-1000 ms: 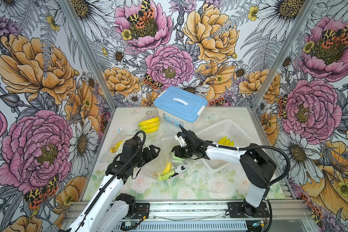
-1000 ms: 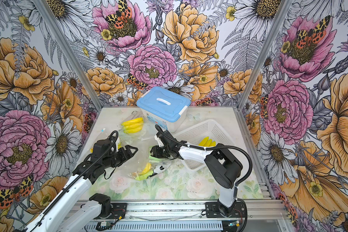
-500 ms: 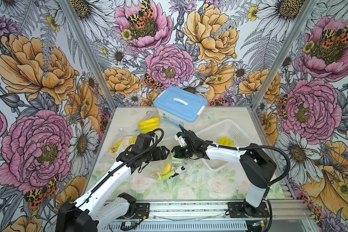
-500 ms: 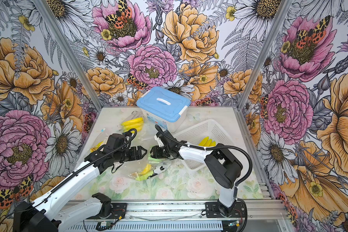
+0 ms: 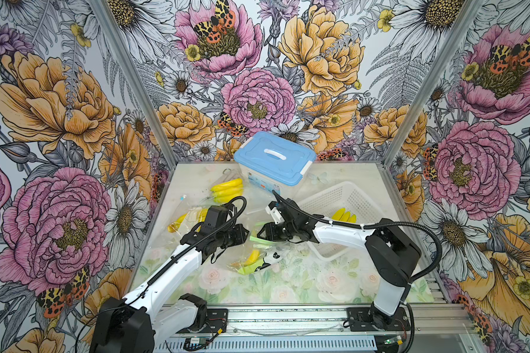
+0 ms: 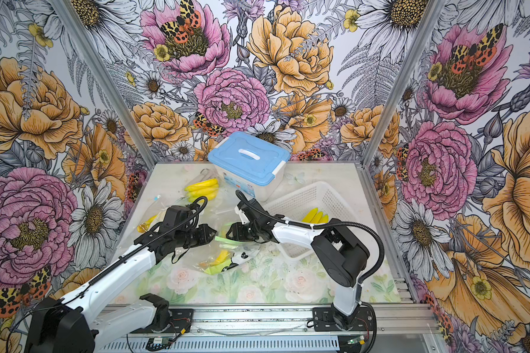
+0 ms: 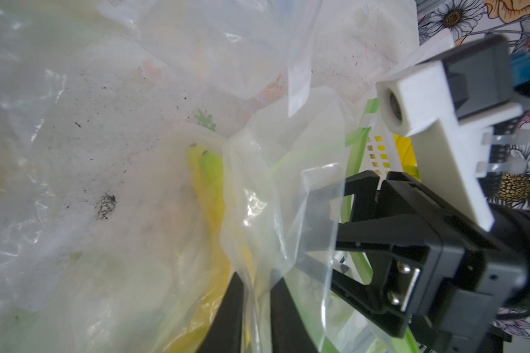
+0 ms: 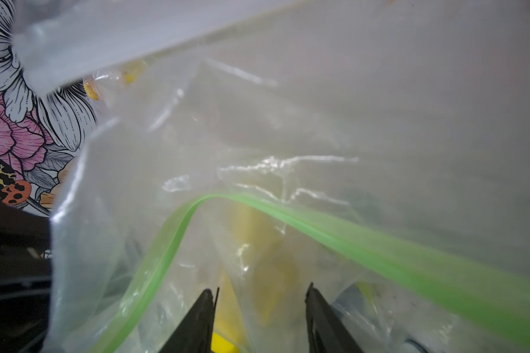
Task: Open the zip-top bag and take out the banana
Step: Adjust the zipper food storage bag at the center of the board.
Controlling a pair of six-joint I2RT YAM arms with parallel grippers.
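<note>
The clear zip-top bag (image 5: 240,259) with a green zip strip (image 5: 259,242) lies mid-table between both arms. A yellow banana (image 5: 253,256) (image 6: 222,256) shows inside it through the film, also in the left wrist view (image 7: 210,189) and dimly in the right wrist view (image 8: 257,238). My left gripper (image 5: 244,237) (image 7: 256,278) is shut, pinching a fold of bag film near the mouth. My right gripper (image 5: 259,235) (image 8: 260,288) faces it from the right at the zip rim. Its jaws stand apart, with film and the green strip (image 8: 334,235) in front of them.
A blue-lidded box (image 5: 274,159) stands at the back. A white basket (image 5: 349,195) on the right holds yellow bananas. More bagged bananas lie at the back left (image 5: 227,189) and left (image 5: 181,220). A small black-and-white thing (image 5: 271,256) lies beside the banana.
My left arm swung right, from the left of the bag up to its mouth, and its jaws went from wide open to shut on the film. The right arm stayed put.
</note>
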